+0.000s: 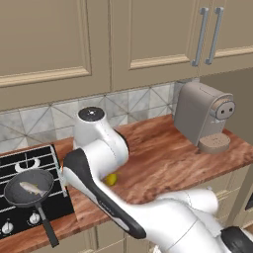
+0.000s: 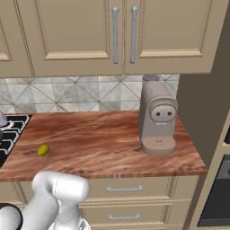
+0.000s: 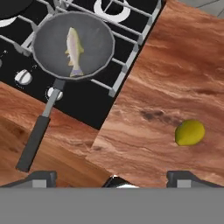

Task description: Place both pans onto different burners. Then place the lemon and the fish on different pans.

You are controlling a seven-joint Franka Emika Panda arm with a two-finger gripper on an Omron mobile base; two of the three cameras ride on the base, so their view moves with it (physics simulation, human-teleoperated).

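The grey-inside pan [image 3: 87,30] sits on a front burner of the hob [image 3: 131,39], its black handle [image 3: 37,135] reaching out over the counter's front edge. The fish [image 3: 74,46] lies inside it. The same pan [image 1: 17,195] with the fish [image 1: 29,187] shows at the lower left of the left base view. A black rounded rim [image 3: 11,6], cut off at the corner, looks like the other pan. The lemon [image 3: 190,132] rests on the wooden counter right of the hob, also seen as the lemon [image 2: 43,149] and the lemon [image 1: 111,179]. My gripper [image 3: 111,178] hovers open above the counter, between pan and lemon, holding nothing.
A bare silvery burner ring [image 3: 111,8] lies behind the pan. Knobs [image 3: 22,77] line the hob's front. A beige coffee machine [image 1: 202,116] stands at the counter's right end, against the tiled wall, under the upper cabinets [image 2: 121,33].
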